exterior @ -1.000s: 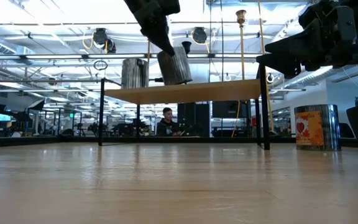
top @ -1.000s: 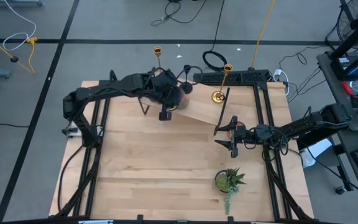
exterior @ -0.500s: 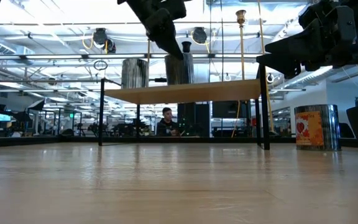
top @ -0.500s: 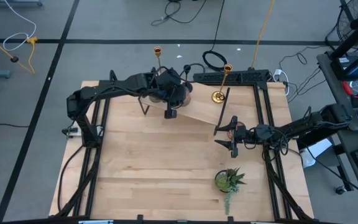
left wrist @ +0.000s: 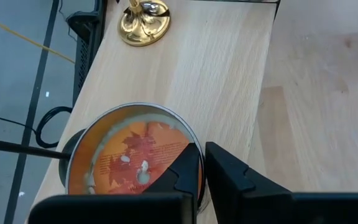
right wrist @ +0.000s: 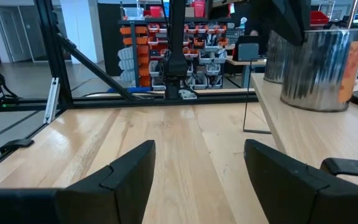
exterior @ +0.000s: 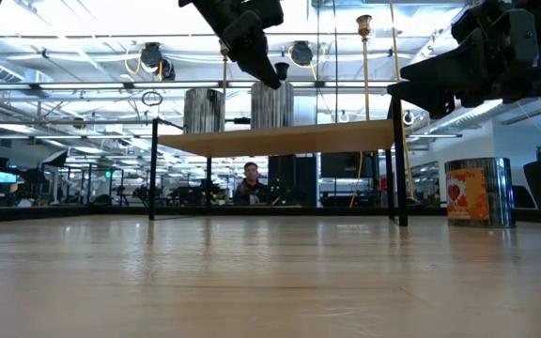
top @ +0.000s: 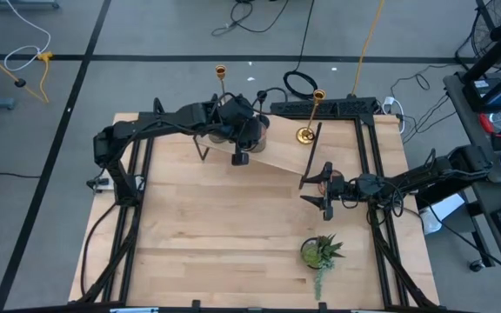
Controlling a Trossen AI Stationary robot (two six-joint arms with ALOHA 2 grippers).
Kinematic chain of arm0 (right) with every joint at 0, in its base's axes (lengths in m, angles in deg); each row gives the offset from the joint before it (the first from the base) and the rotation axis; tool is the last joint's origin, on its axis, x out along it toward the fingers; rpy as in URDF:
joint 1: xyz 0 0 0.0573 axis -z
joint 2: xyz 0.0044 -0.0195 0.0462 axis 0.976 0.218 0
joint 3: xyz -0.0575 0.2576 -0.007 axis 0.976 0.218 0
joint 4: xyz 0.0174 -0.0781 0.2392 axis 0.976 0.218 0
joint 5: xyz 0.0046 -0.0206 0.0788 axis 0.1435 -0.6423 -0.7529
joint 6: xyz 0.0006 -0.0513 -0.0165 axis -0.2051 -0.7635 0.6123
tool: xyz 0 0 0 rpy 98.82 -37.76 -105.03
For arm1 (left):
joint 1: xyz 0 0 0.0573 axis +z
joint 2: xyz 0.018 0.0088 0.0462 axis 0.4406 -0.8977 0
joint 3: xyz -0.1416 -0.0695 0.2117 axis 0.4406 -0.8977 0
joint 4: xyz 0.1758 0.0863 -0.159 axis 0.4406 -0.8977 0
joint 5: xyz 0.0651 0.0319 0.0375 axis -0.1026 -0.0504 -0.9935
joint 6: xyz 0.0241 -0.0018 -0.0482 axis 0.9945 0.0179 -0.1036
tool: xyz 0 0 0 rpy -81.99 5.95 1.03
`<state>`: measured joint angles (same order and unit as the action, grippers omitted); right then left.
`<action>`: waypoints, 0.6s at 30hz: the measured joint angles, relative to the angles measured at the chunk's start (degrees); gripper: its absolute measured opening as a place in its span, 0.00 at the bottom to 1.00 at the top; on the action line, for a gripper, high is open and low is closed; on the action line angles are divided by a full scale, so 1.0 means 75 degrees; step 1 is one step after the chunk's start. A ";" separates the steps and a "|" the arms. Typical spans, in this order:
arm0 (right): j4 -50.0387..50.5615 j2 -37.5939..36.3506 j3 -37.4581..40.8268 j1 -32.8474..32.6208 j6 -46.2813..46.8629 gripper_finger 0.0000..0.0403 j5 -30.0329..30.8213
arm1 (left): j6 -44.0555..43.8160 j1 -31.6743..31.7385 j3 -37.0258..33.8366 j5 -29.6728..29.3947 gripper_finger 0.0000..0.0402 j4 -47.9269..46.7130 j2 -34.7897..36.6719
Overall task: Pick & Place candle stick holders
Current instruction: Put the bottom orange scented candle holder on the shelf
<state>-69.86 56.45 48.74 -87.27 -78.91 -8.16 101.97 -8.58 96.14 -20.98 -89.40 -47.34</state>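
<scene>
A grey metal cup with an orange inside (left wrist: pixel 132 158) stands upright on a raised wooden shelf (top: pixel 281 156) at the table's far side, next to a second grey cup (exterior: pixel 203 111). My left gripper (left wrist: pixel 202 155) is shut on the first cup from above. One gold candlestick (top: pixel 313 113) stands with its round base (left wrist: pixel 143 25) on the shelf's far right end, and another (top: pixel 221 74) rises behind the left arm. My right gripper (top: pixel 318 193) hovers open and empty right of the table's middle. My left gripper holds the cup's rim (left wrist: pixel 196 142) with one finger (left wrist: pixel 182 171) inside the cup and one (left wrist: pixel 229 177) outside. The fingers come from above, slanting down. The cup (exterior: pixel 272 105) stands upright with its bottom on the shelf.
A green potted plant (top: pixel 320 252) stands near the table's front right. The shelf rests on thin black legs (exterior: pixel 400 169), with open room beneath it. A shiny tin with red print (exterior: pixel 477 192) shows at the right in the low view. A person sits in the room beyond.
My left gripper has gone a little toward the table's right edge with the grey cup. The cup, tilted a second ago, now stands upright on the shelf beside the other grey cup.
</scene>
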 joint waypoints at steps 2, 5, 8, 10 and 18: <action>0.0000 0.0000 0.0000 -0.0001 -0.0002 0.60 0.0000 | 0.0000 0.0000 0.0000 0.0002 0.07 0.0001 0.0000; 0.0003 -0.0002 0.0000 -0.0002 -0.0002 0.60 0.0000 | 0.0000 0.0000 0.0000 0.0001 0.07 0.0004 0.0000; 0.0003 0.0000 0.0000 -0.0002 -0.0002 0.60 0.0000 | 0.0000 0.0000 0.0000 0.0002 0.07 0.0004 0.0000; 0.0000 0.0000 0.0000 -0.0001 -0.0002 0.60 0.0000 | 0.0078 0.0000 0.0000 0.0000 0.07 0.0007 0.0000; 0.0000 0.0000 0.0000 -0.0002 -0.0005 0.60 0.0000 | 0.0140 -0.0015 0.0000 -0.0198 0.08 0.0114 0.0000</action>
<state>-69.86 56.45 48.74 -87.28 -78.95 -8.16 103.02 -8.69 96.14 -22.46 -88.54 -47.34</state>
